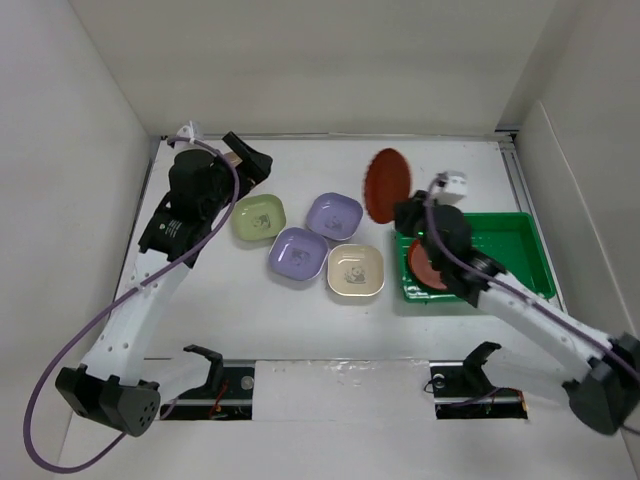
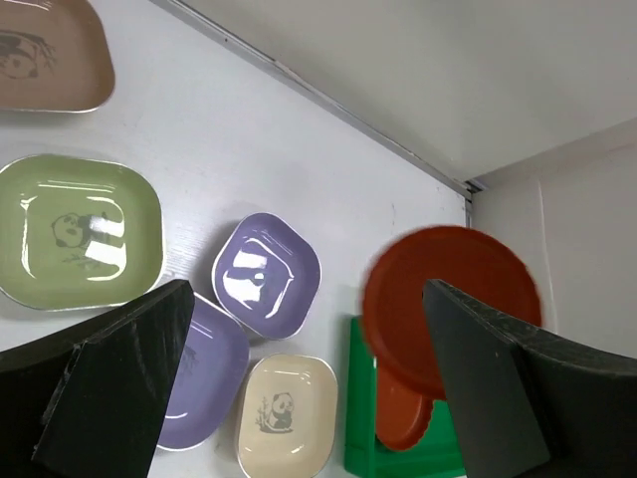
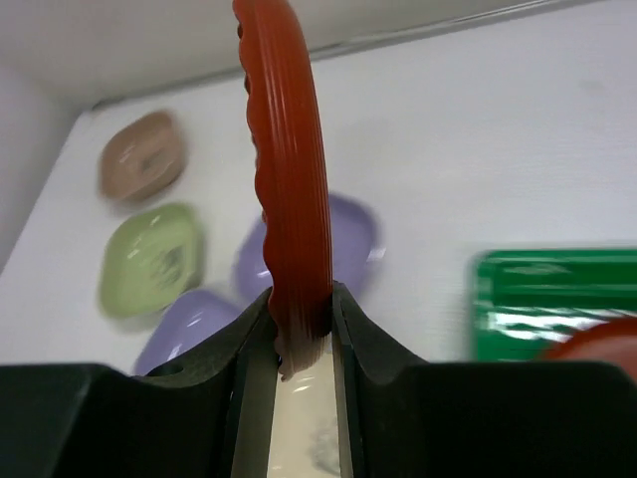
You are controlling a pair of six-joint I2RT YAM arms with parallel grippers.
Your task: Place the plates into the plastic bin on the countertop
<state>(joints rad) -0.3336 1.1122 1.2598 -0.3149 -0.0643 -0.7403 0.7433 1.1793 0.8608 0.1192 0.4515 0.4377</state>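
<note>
My right gripper (image 3: 299, 324) is clamped on the rim of a red plate (image 3: 289, 149), which stands nearly on edge, raised off the countertop (image 1: 300, 330) just beside the left end of the plastic bin (image 1: 510, 240). A second red plate (image 1: 428, 265) lies inside the bin at that same left end, partly covered by my right arm. My left gripper (image 2: 304, 383) hangs near the back-left corner with its jaws spread wide and nothing between them. On the white surface between the arms I see the light green plate (image 1: 259, 219), the far lavender plate (image 1: 334, 213), the near lavender plate (image 1: 297, 255) and the cream plate (image 1: 356, 271), clustered close together (pandas show on the green and cream ones). The tan-pink plate (image 2: 45, 55) sits beyond the green one; my left arm hides it from above.
</note>
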